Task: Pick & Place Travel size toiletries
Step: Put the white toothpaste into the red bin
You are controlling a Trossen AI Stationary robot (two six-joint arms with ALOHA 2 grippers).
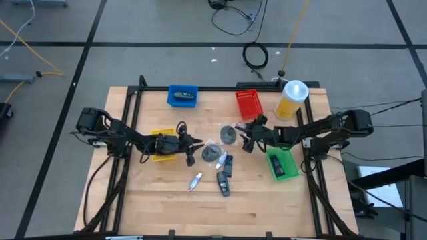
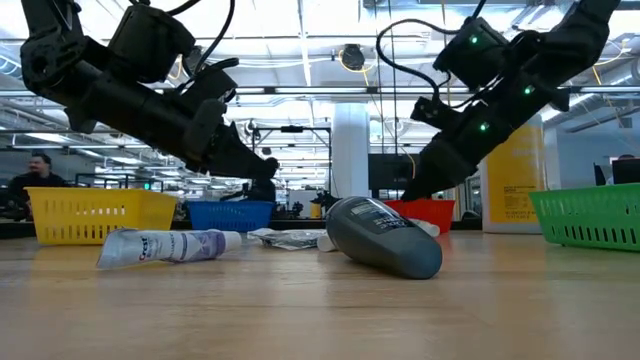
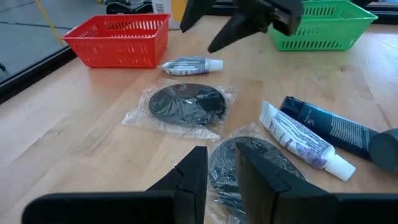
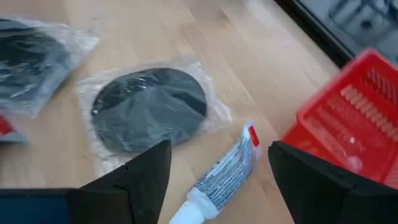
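Two grey discs in clear wrappers lie flat on the table: one (image 3: 186, 104) (image 4: 149, 109) beside a small white tube (image 3: 189, 64) (image 4: 227, 168), the other (image 3: 249, 158) (image 1: 212, 153) nearer my left gripper. A white tube (image 3: 305, 140), a dark blue tube (image 3: 336, 127), a grey bottle (image 2: 385, 235) and another white tube (image 2: 165, 245) also lie there. My left gripper (image 3: 221, 168) (image 1: 192, 148) hovers over the nearer disc, its fingers a narrow gap apart. My right gripper (image 4: 221, 168) (image 1: 248, 139) is wide open above the small tube, off the table.
A red bin (image 1: 247, 103), blue bin (image 1: 183, 95), yellow bin (image 1: 163, 143) and green bin (image 1: 282, 163) ring the items. A tall yellow canister (image 1: 291, 99) stands at the far right. Bare wood lies toward the near edge. A person (image 2: 40, 170) sits in the room behind.
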